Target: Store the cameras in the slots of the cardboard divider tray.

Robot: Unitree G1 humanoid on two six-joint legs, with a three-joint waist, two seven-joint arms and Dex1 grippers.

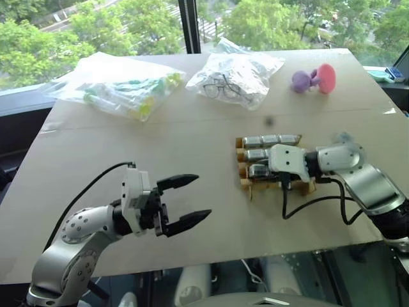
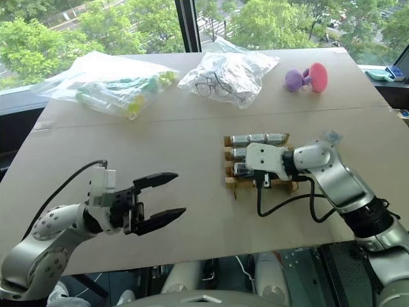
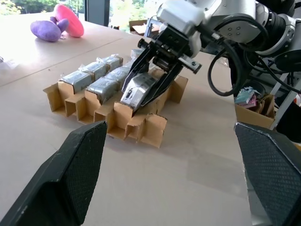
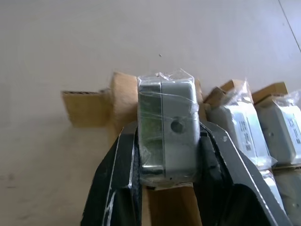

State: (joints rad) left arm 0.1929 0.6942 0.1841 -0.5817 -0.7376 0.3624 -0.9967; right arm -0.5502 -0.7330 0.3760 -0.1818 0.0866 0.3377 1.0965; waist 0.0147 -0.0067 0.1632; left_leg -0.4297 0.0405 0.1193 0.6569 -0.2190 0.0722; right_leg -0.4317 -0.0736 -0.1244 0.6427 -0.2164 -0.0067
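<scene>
1. Tray [image 1: 245, 183]: tan cardboard dividers, flat on large cardboard sheet [image 1: 192, 128], at about 4 o'clock from sheet centre.
2. Cameras [image 1: 271, 140]: silver-grey, plastic-wrapped; three side by side in tray's far row, more in middle row.
3. Held camera [image 4: 168, 127]: clamped between black fingers of right gripper [image 3: 149, 89]; sits over a near-row slot, lower end at slot mouth. Cannot tell whether it touches slot floor.
4. Right gripper: closed on that camera, reaching in from 3 o'clock side of tray.
5. Left gripper [image 1: 186, 201]: fingers spread wide, nothing between them; hovers over bare sheet at about 7 o'clock, well apart from tray, pointing toward it.
6. Bagged eyeglasses [image 1: 223, 86]: at 12 o'clock, well beyond tray.
7. Bag of coloured items [image 1: 121, 86]: at 10 o'clock.
8. Pink and purple toy [image 1: 314, 79]: at 1 o'clock, near far edge.
</scene>
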